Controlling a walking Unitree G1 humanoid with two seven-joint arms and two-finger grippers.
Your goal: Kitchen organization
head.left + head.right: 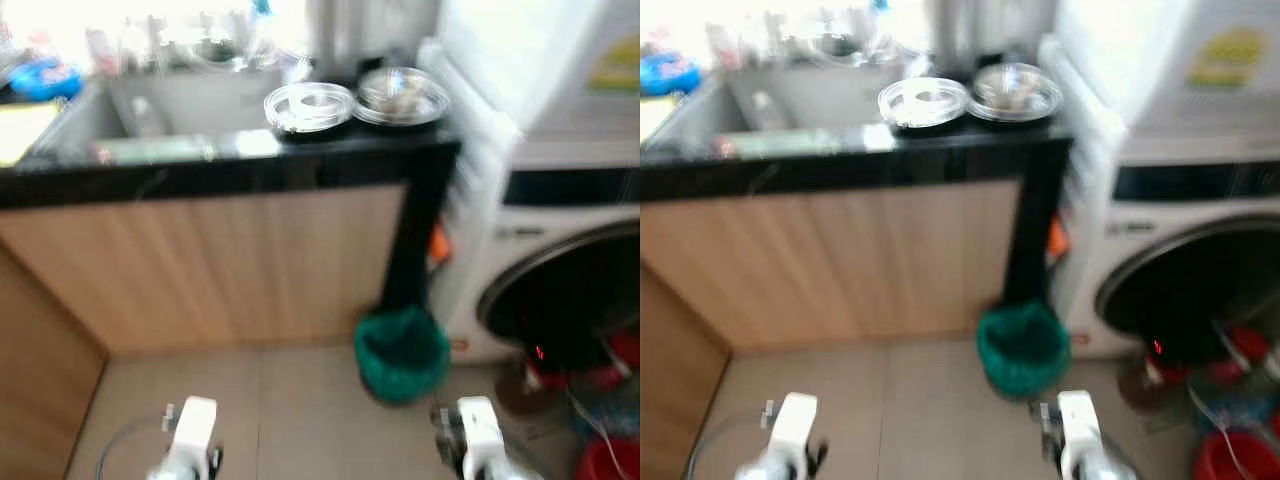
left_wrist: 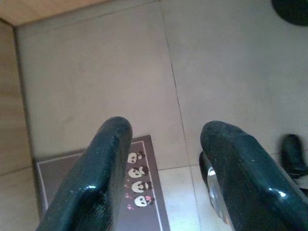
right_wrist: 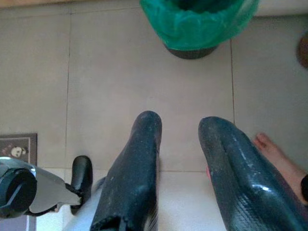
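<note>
A: Kitchen, blurred: washer (image 1: 560, 280) right, counter (image 1: 220, 170) across top, green bin (image 1: 402, 352) centre, plates (image 1: 310, 105) upper centre.

B: Left gripper (image 2: 166, 144) and right gripper (image 3: 180, 139) hang gaping, empty. I'd steady, approach plates squarely.

We're looking at a home kitchen: sink (image 1: 150, 115) sitting in the black counter (image 1: 230, 165), washing machine (image 1: 560, 290) standing just beside it.
</note>
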